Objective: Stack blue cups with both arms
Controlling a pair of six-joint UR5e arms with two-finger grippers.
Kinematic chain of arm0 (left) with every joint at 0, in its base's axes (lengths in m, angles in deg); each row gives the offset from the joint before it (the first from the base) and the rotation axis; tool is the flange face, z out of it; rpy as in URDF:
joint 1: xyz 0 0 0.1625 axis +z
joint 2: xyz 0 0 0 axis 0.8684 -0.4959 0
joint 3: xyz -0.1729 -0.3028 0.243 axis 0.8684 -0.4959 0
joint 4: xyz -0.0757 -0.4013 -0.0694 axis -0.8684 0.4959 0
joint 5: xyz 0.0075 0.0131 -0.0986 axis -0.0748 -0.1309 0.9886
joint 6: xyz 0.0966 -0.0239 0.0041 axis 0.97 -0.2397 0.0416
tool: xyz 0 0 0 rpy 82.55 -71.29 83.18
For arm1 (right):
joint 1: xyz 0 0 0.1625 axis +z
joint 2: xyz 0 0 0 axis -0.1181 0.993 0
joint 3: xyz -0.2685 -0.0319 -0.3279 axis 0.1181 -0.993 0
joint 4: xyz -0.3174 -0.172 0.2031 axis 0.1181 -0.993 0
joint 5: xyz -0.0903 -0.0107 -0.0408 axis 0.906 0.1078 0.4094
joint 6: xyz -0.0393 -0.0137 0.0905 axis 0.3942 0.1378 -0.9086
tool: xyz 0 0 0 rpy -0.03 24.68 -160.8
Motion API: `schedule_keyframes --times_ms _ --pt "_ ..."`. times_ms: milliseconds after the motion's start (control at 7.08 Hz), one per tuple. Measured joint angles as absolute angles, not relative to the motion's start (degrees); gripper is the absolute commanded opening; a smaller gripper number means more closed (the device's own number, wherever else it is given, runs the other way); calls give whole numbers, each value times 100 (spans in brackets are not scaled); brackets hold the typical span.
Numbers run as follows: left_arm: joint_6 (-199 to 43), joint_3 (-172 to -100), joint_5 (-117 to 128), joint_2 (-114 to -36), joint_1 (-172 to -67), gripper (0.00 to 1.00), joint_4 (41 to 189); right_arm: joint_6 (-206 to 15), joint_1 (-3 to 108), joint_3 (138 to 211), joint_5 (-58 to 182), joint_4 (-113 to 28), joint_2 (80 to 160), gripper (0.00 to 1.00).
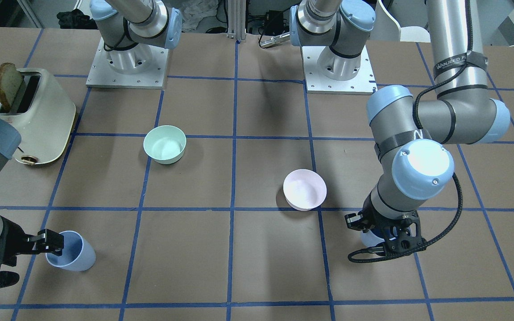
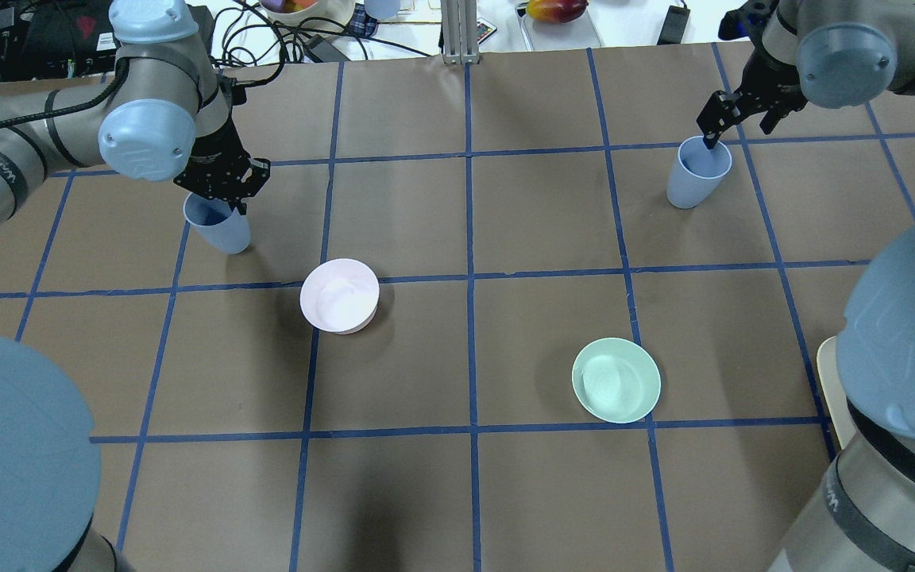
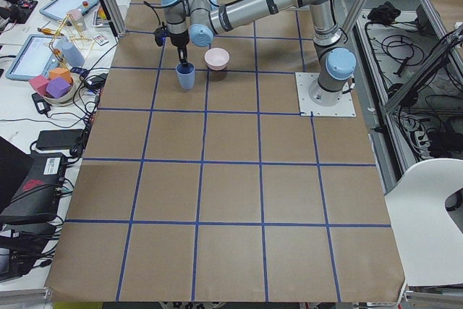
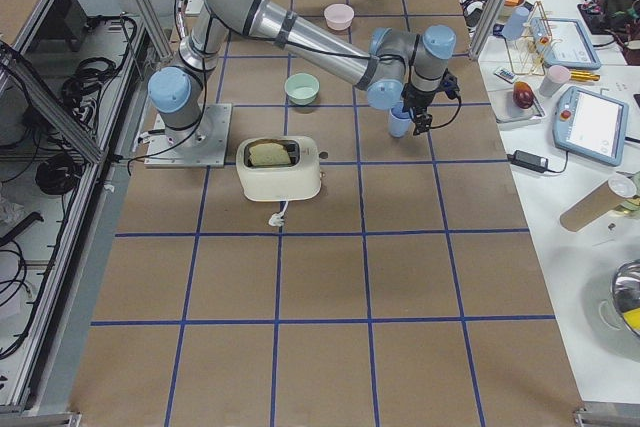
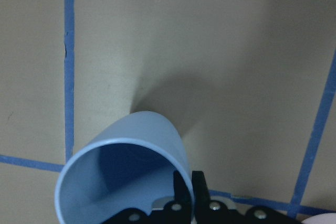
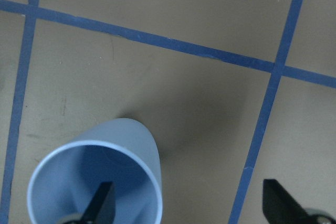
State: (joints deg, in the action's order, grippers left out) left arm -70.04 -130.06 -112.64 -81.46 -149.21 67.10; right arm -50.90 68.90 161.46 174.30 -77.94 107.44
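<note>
One faint label on a strap
A black strap [image 1: 457,60] wrapped around the left arm [image 1: 451,26] bears pale letters, roughly "ANJEED"; the first letter is unclear.

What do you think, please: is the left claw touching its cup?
Touching. The left wrist view shows the left claw shut on the cup: one finger is inside the rim and one outside, with the wall pinched between them and no gap.

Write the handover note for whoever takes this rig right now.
Left gripper: shut on the wall of the left-side blue cup, one finger inside.
Right gripper: open, straddling the wall of the right-side blue cup.
Both cups are upright and far apart; the pink bowl and green bowl sit nearer the robot.
Done: nothing stacked.
Left: close the right gripper, lift, nest one cup in the other.
</note>
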Motion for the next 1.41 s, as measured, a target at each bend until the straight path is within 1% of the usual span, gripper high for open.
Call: schedule_keyframes --times_ms 141,282,565,706,1129,1271,1412 --pt "-7601 -12701 -11107 -8177 -15231 0 6742 -5087 6872 16206 17408 -7737 10706 90" --pt "-8209 -12480 -10842 -8194 -15449 0 6753 -5078 6867 16271 17386 -7709 10683 60" --pt "-9294 -12275 -10522 -8297 -15997 0 6611 -5082 6864 16321 17365 -7702 10611 5" --pt "-9604 -12235 -10485 -8449 -16322 0 6370 -5083 6863 16319 17378 -7686 10603 0" --pt "-9855 -12063 -10460 -8951 -16972 0 5956 -5066 6864 16202 17387 -7276 10656 0" --pt "-9852 -12007 -10462 -9065 -17054 25 5936 -5065 6870 16116 17378 -7114 10680 0" --pt "-9848 -11982 -10472 -9173 -17087 95 5926 -5076 6880 16003 17343 -6966 10699 0"
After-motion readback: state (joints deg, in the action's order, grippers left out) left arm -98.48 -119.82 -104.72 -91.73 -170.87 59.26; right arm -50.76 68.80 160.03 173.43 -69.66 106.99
